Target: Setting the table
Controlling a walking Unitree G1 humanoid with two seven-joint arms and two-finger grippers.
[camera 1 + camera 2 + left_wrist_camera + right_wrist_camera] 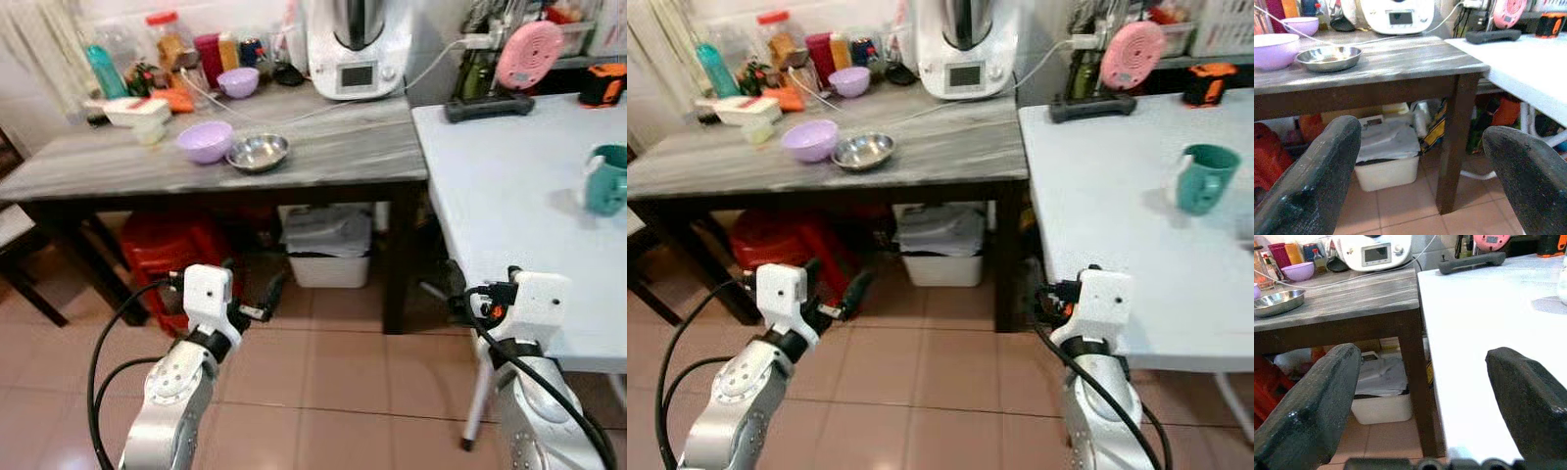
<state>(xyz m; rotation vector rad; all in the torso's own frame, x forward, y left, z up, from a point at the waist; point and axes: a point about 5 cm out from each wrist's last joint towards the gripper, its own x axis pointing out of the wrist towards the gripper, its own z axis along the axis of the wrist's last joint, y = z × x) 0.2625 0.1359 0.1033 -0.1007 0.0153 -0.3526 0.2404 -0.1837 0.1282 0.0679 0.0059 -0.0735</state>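
Approach is the step in hand: both the left gripper (1420,181) and right gripper (1422,406) hang wide and empty above table height, so reaching the purple bowl (204,140) beside the steel dish (258,151) likely calls for stepping closer.

Lilac bowl (205,141), silver dish (258,152), grey-streaked wooden table (333,147), teal mug (607,179), white table (509,196).

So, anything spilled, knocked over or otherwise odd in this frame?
Nothing stands out. The purple bowl and steel bowl sit upright on the wooden table, the teal mug stands upright on the white table, and no spill shows.
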